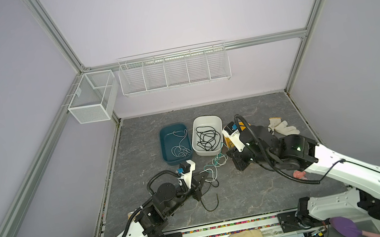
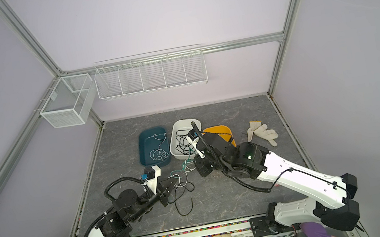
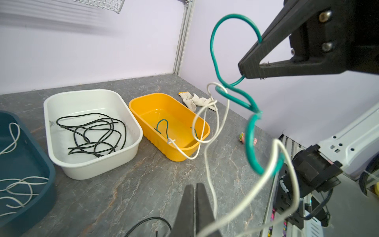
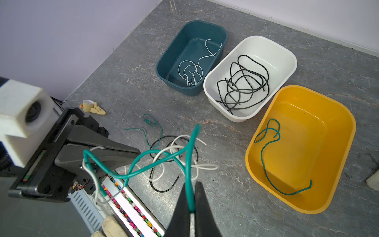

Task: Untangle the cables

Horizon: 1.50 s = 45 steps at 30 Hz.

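Cables: thin teal-green cable looped through white cord, near white plastic tub.
Right gripper: pinching teal-green cable.
Left gripper: clenched, hold unclear.

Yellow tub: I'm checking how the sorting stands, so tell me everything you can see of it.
The yellow tub is a glossy, plastic-looking rectangular bin with rounded corners and ribbed outer walls. It stands upright and open on the grey marbled table, close beside the white tub; whether they touch is unclear. Inside lies one loose teal-green cable, looped at one end; nothing else shows inside.
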Motion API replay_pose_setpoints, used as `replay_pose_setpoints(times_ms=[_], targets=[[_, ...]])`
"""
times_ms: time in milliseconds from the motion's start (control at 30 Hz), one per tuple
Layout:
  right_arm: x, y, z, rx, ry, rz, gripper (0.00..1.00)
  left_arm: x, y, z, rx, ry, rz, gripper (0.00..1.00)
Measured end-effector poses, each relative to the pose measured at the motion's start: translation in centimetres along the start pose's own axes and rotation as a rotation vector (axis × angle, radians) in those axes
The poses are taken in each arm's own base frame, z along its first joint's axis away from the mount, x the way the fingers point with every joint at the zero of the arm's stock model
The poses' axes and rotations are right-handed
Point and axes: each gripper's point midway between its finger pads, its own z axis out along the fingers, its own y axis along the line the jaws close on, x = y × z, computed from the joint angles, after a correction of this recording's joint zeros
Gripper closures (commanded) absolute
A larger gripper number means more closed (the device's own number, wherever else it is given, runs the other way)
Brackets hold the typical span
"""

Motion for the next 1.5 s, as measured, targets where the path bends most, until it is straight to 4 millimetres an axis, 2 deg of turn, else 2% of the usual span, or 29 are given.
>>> replay_pose_setpoints(times_ms=[233,400,767,900,1133,1367,1500], targets=[[0.9,-1.0,-0.2,0.030,-0.015,0.009,0.93,0.6,0.2,-0.5,-0.011,0.026,0.012,1.00],[2.6,-2.3,0.4,0.077,0.002,0.021,0.93,-0.4,0.7,-1.6,-0.052,0.010,0.014,1.00],[10.6,-5.3,4.3,0.190,0.168,0.062,0.93,-5.7,1.7,-5.1,-0.176,-0.086,0.001,1.00],[12.5,-5.8,5.3,0.204,0.200,0.080,0.93,-7.8,1.6,-6.1,-0.200,-0.111,0.003,1.00],[16.2,-6.4,7.0,0.211,0.256,0.115,0.93,-12.9,0.6,-8.1,-0.211,-0.176,0.014,1.00],[19.2,-6.9,8.5,0.226,0.315,0.139,0.93,-17.4,-0.5,-9.2,-0.223,-0.198,0.052,1.00],[20.2,-7.2,8.8,0.233,0.336,0.146,0.93,-19.9,-1.1,-10.1,-0.221,-0.222,0.069,1.00]])
